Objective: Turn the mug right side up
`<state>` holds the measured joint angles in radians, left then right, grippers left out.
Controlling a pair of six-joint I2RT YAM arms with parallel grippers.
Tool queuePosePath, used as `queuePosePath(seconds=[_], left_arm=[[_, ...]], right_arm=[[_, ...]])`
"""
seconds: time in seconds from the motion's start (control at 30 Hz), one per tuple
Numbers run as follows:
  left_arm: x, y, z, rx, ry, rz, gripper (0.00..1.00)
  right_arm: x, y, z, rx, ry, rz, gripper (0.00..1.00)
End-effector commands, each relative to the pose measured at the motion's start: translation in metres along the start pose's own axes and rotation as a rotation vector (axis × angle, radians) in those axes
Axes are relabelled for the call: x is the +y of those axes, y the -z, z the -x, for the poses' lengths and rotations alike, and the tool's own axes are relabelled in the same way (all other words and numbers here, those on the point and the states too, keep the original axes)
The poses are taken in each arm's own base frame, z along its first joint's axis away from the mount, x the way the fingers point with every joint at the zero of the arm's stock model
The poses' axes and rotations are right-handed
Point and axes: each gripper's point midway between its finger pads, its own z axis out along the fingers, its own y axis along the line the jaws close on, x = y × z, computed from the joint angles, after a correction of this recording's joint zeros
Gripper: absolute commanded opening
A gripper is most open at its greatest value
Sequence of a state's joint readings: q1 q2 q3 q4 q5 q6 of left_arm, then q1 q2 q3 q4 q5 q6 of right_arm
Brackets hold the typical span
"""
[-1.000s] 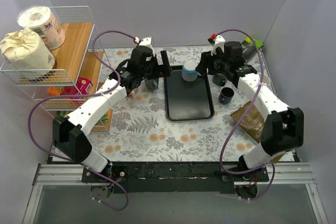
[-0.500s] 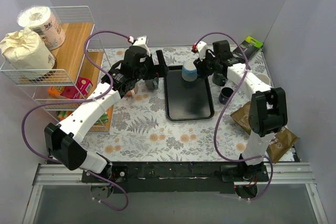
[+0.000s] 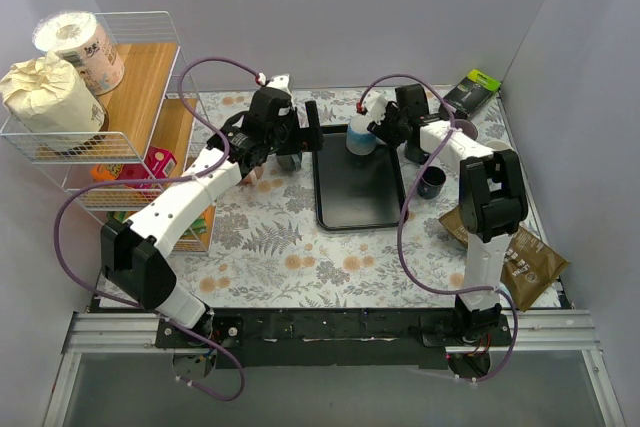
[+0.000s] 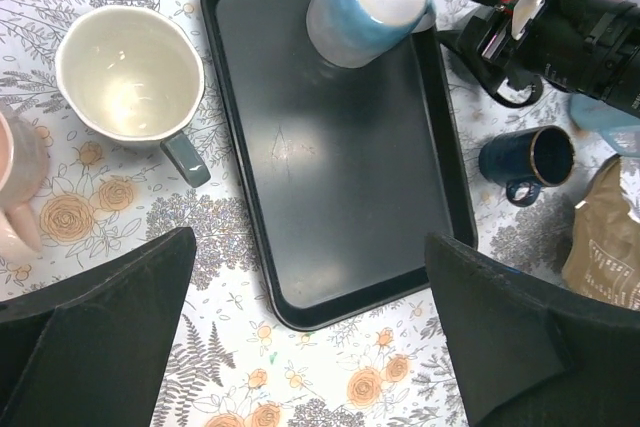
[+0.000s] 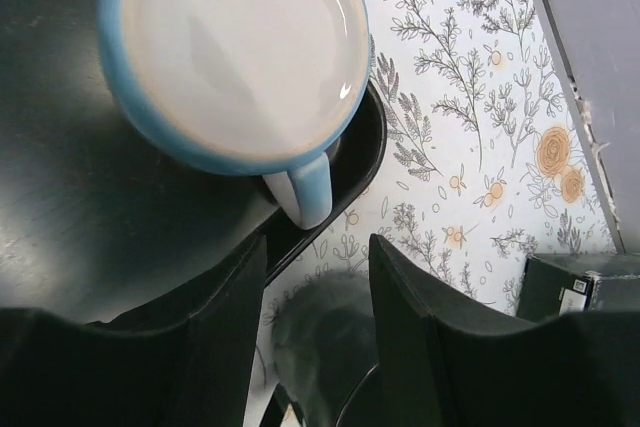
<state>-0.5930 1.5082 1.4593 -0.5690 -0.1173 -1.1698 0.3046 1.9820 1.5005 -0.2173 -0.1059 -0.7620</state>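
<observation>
The blue mug (image 5: 235,47) stands upside down, base up, at the far end of the tray (image 3: 355,202), with its handle (image 5: 305,192) reaching over the tray's far right rim. The right gripper (image 5: 318,247) sits just beyond that rim, its jaws apart and lined up on the handle, which lies just ahead of the gap and is not yet pinched. The step in hand looks like the reach for a grasp. Next, the fingers likely need to straddle the handle, clamp, lift and roll the mug over. The left gripper (image 4: 308,247) hovers above the tray's left side, its jaws wide apart and empty.
</observation>
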Motion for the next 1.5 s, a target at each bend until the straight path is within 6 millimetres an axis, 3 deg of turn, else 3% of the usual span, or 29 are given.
queuePosePath(seconds=[0.0, 0.23, 0.43, 0.63, 0.87, 0.93, 1.07, 1.27, 1.47], left_arm=[[-0.004, -0.001, 0.004, 0.020, -0.024, -0.003, 0.98], [-0.003, -0.005, 0.005, 0.025, -0.044, 0.009, 0.98], [0.000, -0.008, 0.003, 0.030, -0.049, 0.022, 0.98], [0.002, -0.011, 0.001, 0.036, -0.052, 0.031, 0.98], [0.003, -0.013, -0.002, 0.043, -0.055, 0.033, 0.98], [0.003, -0.012, -0.002, 0.044, -0.056, 0.034, 0.98], [0.004, -0.011, -0.003, 0.047, -0.054, 0.035, 0.98], [0.004, -0.007, -0.002, 0.041, -0.049, 0.034, 0.98], [0.005, -0.005, -0.005, 0.042, -0.040, 0.035, 0.98]], right_arm=[[-0.019, -0.017, 0.008, -0.022, 0.095, -0.070, 0.52], [-0.010, -0.033, 0.014, -0.075, 0.111, -0.026, 0.49], [-0.014, -0.037, 0.019, -0.095, 0.115, -0.035, 0.46], [-0.005, -0.038, 0.019, -0.110, 0.098, -0.001, 0.38], [0.000, -0.041, 0.017, -0.112, 0.072, 0.017, 0.21], [-0.001, -0.040, 0.020, -0.119, 0.065, 0.011, 0.20], [-0.004, -0.039, 0.021, -0.125, 0.033, -0.008, 0.01], [-0.011, -0.036, 0.020, -0.133, -0.001, -0.075, 0.01], [-0.015, -0.017, 0.028, -0.189, -0.017, -0.132, 0.01]])
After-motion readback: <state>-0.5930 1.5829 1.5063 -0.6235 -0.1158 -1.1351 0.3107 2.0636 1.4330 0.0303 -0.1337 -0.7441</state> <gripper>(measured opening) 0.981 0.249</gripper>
